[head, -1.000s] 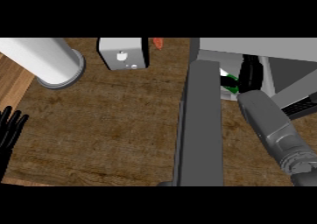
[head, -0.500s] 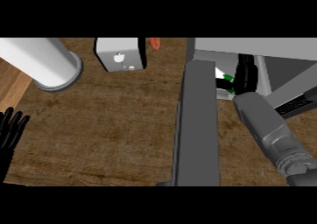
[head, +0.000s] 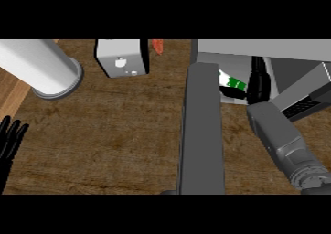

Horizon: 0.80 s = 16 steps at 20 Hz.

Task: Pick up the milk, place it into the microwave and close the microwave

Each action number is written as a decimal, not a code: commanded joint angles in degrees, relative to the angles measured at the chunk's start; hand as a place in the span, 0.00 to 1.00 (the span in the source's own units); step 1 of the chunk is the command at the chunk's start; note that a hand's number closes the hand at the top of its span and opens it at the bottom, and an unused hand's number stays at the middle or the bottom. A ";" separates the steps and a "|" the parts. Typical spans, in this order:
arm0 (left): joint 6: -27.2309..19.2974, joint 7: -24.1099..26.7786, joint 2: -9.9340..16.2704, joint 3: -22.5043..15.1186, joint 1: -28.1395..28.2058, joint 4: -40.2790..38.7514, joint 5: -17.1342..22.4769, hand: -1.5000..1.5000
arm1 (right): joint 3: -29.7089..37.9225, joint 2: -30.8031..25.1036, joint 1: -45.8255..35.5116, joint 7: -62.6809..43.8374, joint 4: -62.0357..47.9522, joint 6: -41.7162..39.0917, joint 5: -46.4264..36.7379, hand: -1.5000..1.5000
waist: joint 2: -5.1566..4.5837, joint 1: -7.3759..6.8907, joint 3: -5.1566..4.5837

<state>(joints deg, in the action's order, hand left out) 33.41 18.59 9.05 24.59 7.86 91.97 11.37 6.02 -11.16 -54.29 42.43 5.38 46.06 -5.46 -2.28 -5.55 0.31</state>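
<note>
Right hand (head: 257, 87) now slightly further out of the microwave (head: 276, 50) than 1 s ago, forearm drawing back. Milk (head: 232, 82) stayed inside. The whole view has slid slightly downward.

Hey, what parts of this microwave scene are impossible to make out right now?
Head view only:
- White-and-green milk carton: mostly hidden by the open grey microwave door and the black right hand.
- Right hand's fingers: blurred into one black clump.
- Black left hand: cut off by the left edge.
- Orange object: too small to identify.
</note>
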 commanded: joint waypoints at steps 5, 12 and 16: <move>0.84 2.27 -0.86 0.33 3.59 0.63 -0.54 0.00 | 2.98 1.68 4.35 7.32 2.84 -10.21 3.00 0.00 | 0.82 1.74 -0.09; 0.53 -0.35 -3.98 -3.08 7.35 6.69 -1.78 0.00 | 4.95 5.75 7.96 11.08 4.29 -14.94 5.26 0.00 | 1.70 3.62 -0.18; 2.17 1.90 -4.60 -5.64 7.23 4.09 -4.52 0.00 | 5.45 6.98 10.28 11.94 7.02 -21.00 6.75 0.00 | 2.13 4.98 -0.27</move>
<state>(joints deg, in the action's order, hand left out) 34.91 19.97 6.10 21.74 14.43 96.38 8.84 10.80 -5.82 -46.39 52.25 10.45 30.30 -0.09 -0.59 -1.78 0.11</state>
